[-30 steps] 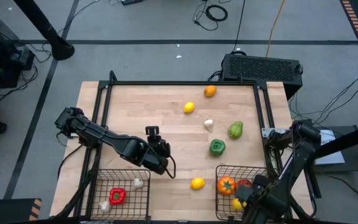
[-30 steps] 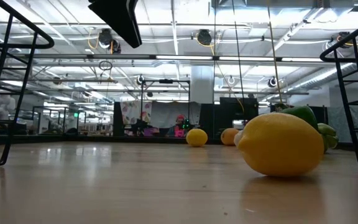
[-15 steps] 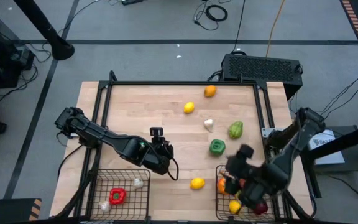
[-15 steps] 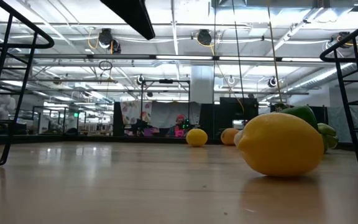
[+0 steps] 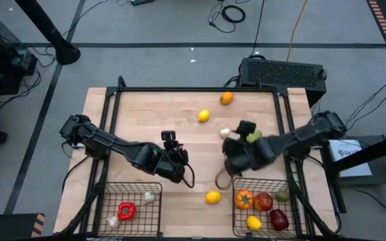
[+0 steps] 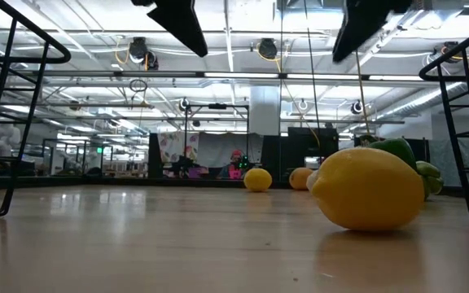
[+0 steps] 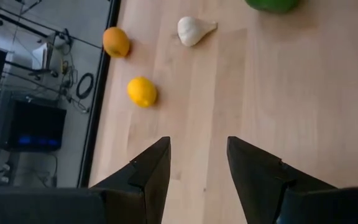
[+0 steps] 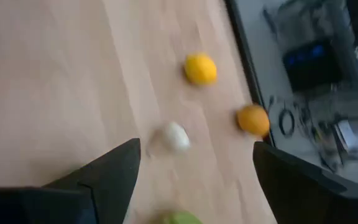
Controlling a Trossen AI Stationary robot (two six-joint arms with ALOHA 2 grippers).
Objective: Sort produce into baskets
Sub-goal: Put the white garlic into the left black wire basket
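From above, the left gripper is hovering over bare counter with its fingers spread and holding nothing; a lemon is lying beyond them, beside the right basket. The right gripper is hanging over the garlic bulb and green peppers.

At counter height, the near lemon is sitting well below both arms.

In the left wrist view, the released fingers are pointing toward a lemon, orange and garlic, all well ahead.

In the right wrist view, the wide-open fingers are framing garlic just ahead, untouched.
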